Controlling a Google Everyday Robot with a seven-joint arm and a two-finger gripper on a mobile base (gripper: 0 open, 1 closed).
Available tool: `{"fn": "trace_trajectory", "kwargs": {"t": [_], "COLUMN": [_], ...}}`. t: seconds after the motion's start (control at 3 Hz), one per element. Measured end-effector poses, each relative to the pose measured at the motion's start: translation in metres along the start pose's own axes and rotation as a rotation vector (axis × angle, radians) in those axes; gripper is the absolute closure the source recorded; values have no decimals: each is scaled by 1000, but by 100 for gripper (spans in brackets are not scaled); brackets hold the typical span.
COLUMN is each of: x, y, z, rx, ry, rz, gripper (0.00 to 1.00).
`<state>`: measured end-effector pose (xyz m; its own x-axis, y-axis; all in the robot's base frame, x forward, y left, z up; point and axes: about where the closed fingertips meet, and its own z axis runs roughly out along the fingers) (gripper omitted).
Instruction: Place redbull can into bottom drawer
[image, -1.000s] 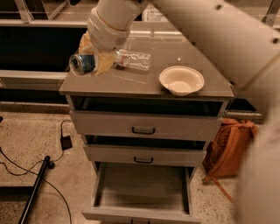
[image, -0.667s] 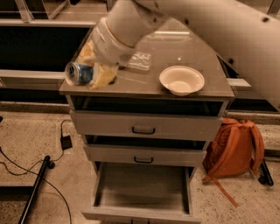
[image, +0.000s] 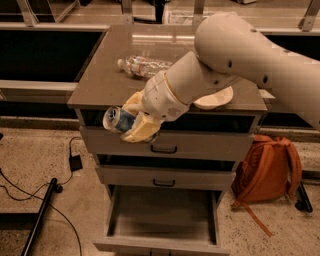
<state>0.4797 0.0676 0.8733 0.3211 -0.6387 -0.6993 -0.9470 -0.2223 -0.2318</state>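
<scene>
My gripper (image: 131, 121) is shut on the redbull can (image: 117, 120), a blue and silver can held on its side with its silver top facing left. It hangs in the air in front of the top drawer, off the front edge of the cabinet top. The bottom drawer (image: 160, 245) is pulled open below, a wide grey tray with a plain inside. The can is well above it and over its left part.
A clear plastic bottle (image: 145, 65) lies on the cabinet top (image: 100, 80). A white bowl (image: 216, 99) sits at its right, partly hidden by my arm. Two upper drawers (image: 165, 147) are shut. An orange backpack (image: 267, 172) leans at the right. Cables (image: 30, 200) lie on the floor at left.
My arm has carried the can from above the cabinet top's left corner forward and down, past the front edge, to in front of the top drawer.
</scene>
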Motion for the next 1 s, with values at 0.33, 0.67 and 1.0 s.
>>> {"fn": "trace_trajectory", "kwargs": {"t": [0.33,0.67,1.0], "x": [0,42,75], "y": [0,7,44], "z": [0,3,51], "rx": [0,113,174], "ry": [0,-68,-257], "rz": [-1,53,155], "gripper": [100,100,100]}}
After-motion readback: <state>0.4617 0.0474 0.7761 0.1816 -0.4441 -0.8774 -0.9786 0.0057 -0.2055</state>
